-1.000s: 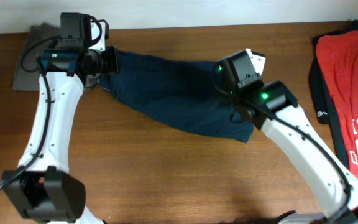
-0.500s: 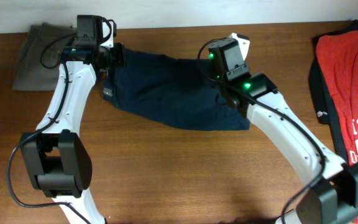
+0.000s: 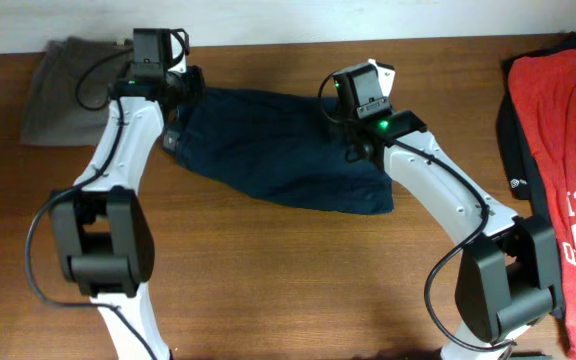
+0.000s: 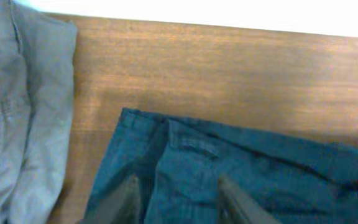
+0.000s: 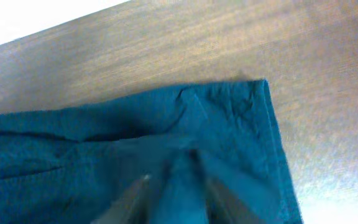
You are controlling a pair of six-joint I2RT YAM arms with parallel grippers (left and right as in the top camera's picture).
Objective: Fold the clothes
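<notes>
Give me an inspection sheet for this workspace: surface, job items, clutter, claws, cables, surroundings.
Surface: brown wooden table, bare wood in front of the arms.
Job's things: navy shorts lie rumpled across the far middle, not yet folded.
Clutter: grey shorts at the far left; red T-shirt lies on a dark garment at the right edge.
Claws: left claw is opening above the navy shorts at what looks like the waistband end; right claw is opening above the cloth near a hemmed corner.
Cables: black cables loop along both arms, off the cloth.
Surroundings: pale strip beyond the far edge; nothing else seen.
</notes>
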